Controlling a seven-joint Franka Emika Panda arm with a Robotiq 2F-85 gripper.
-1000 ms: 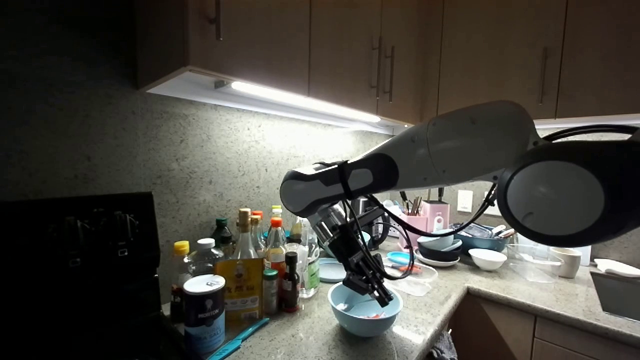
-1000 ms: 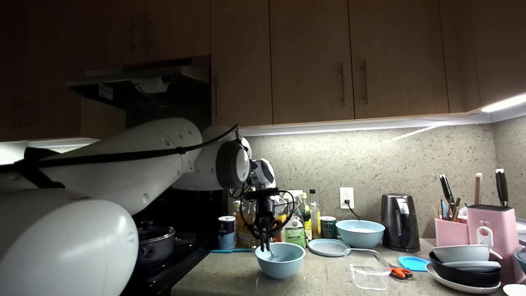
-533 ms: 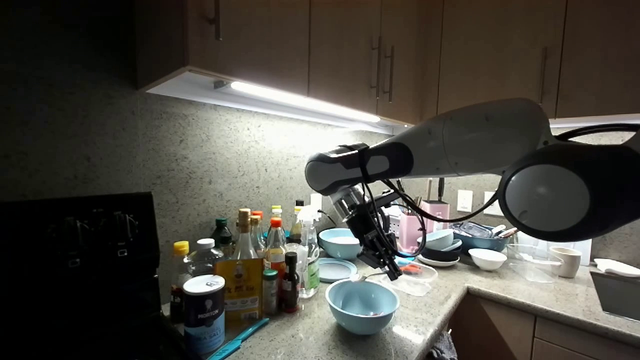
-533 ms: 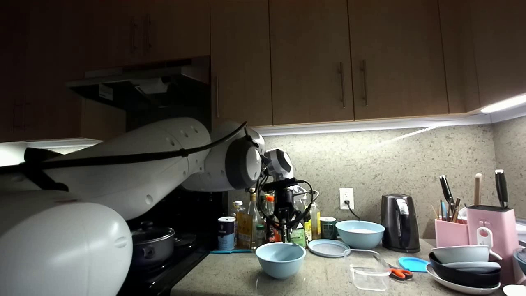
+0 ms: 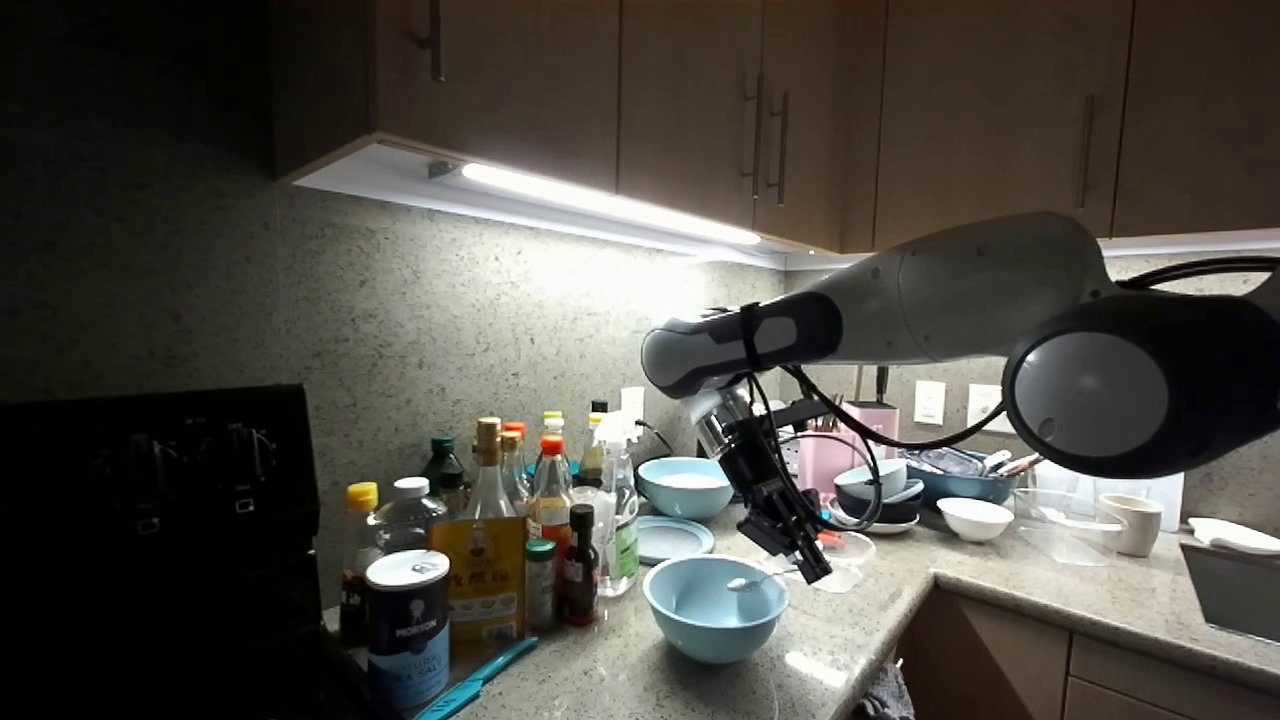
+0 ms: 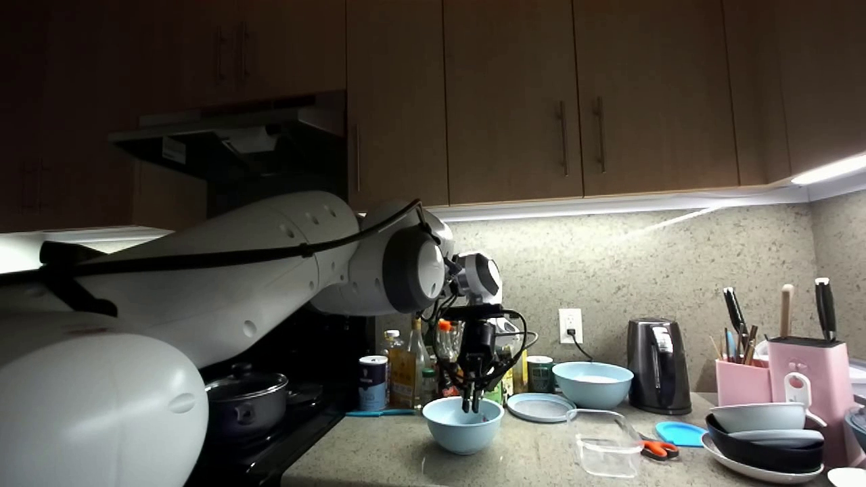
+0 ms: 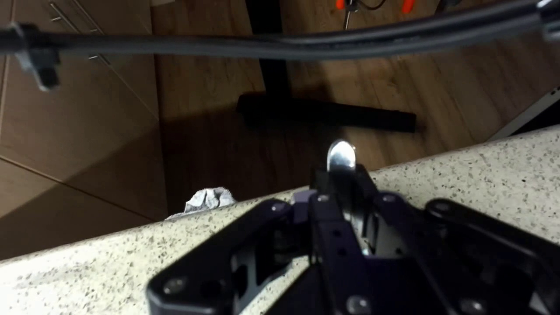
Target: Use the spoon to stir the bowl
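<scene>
The light blue bowl (image 5: 712, 632) stands upright on the counter and also shows in an exterior view (image 6: 463, 438). My gripper (image 5: 817, 576) is tilted, with its fingertips just outside the bowl's rim at the counter-edge side. It is shut on the spoon's handle. The spoon's head (image 5: 742, 584) is over the bowl's opening near the rim; I cannot tell whether it touches the bowl. In the wrist view, the shiny handle end (image 7: 341, 156) sticks out between the shut fingers (image 7: 342, 175). The fingers also show in front of the bowl's inside in an exterior view (image 6: 471, 406).
Several bottles (image 5: 552, 500) and a salt can (image 5: 408, 630) stand on the stove side. Another light blue bowl (image 6: 594, 385), a pale blue plate (image 6: 541, 408), a kettle (image 6: 657, 365), a clear container (image 6: 606, 453) and orange scissors (image 6: 657, 449) lie beyond. The counter edge (image 7: 245, 205) is close.
One second ago the spoon was deep in the bowl. It rose above the rim, then came partly down again as the gripper moved away from the bottles. The bowl shifted slightly.
</scene>
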